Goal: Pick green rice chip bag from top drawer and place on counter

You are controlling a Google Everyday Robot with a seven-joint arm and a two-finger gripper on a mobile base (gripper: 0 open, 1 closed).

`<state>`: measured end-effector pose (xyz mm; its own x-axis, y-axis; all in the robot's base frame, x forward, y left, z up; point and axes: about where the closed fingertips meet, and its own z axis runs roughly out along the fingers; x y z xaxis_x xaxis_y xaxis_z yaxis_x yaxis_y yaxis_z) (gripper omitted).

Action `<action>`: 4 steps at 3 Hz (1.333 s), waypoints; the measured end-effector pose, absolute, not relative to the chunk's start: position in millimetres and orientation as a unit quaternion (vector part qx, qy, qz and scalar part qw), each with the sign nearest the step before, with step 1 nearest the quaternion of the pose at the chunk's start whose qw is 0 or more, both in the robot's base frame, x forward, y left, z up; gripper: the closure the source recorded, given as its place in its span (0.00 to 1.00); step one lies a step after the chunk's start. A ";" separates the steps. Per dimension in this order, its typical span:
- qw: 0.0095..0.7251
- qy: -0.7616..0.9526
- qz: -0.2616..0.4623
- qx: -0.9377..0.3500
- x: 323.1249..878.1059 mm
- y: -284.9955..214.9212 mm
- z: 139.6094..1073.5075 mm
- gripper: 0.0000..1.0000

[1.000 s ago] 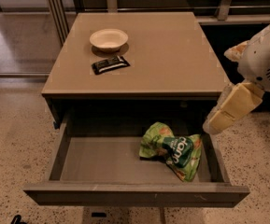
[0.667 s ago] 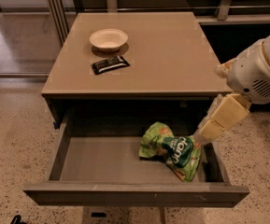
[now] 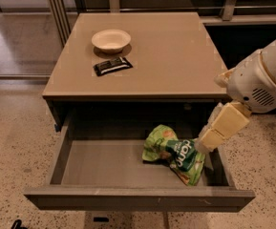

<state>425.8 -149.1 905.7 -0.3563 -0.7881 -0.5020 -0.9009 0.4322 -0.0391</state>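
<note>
The green rice chip bag lies crumpled on the flat grey bottom of the open top drawer, toward its right side. My gripper reaches down from the right into the drawer, its cream-coloured tip right at the bag's right edge. The tan counter is above and behind the drawer.
A shallow cream bowl and a small black wrapped bar sit on the counter's left half. The drawer's front panel juts toward me. Speckled floor lies on both sides, a dark shelf unit at the right rear.
The arm has swung left and down. The gripper has dropped from above the drawer's right edge to the bag's right side. The bag has not moved.
</note>
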 end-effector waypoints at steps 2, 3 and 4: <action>0.254 0.832 0.130 -0.476 410.8 -138.3 825.6 0.00; 0.260 0.841 0.123 -0.459 409.9 -136.6 793.4 0.00; 0.256 0.846 0.130 -0.449 415.2 -135.1 763.1 0.00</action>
<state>415.2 -135.1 763.1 -0.4657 -0.6929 -0.5505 -0.8265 0.5628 -0.0092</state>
